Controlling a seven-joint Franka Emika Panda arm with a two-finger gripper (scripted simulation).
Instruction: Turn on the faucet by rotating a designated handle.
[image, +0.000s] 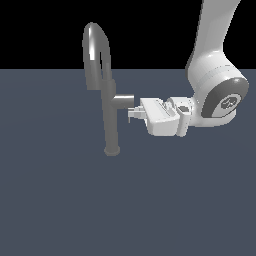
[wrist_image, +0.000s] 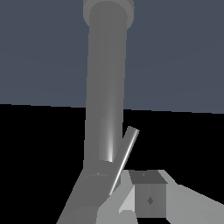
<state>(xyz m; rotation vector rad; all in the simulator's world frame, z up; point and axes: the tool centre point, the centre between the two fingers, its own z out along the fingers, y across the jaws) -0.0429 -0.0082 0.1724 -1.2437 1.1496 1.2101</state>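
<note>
- Faucet (image: 106, 90) standing left of centre in the exterior view, upright grey stem rising from a small round base on the dark worktop (image: 60, 200), arched spout curling over at upper left of the frame.
- Handle (image: 123, 100) jutting sideways from the stem toward the exterior view's right, at mid-height of the frame; long axis level, pointing straight at the arm.
- Claw (image: 132, 114) lying just to the exterior view's right of the handle's free end and slightly lower in the frame, white hand body stretched level behind it toward the right edge.
- Fingertips close under the stub's end; touching or a hair apart cannot be told from this view.
- Claw's opening: cannot tell. Fingers too small and bunched in the exterior view; only one finger pad (wrist_image: 148, 199) plain in the wrist view.
- In the wrist view, thin pin lever (wrist_image: 124, 158) slanting across the stem, its lower end next to that finger pad, seemingly touching or nearly so.
- Key relation, as a judgement: handle axis and claw axis nearly in line, claw at the stub's tip, pin lever beside one finger. Turning likely calls for a sideways push on the pin around the stub's axis, rather than a further reach.
- Risk, as a judgement: finger slipping off the thin pin, since the contact looks narrow.
</note>
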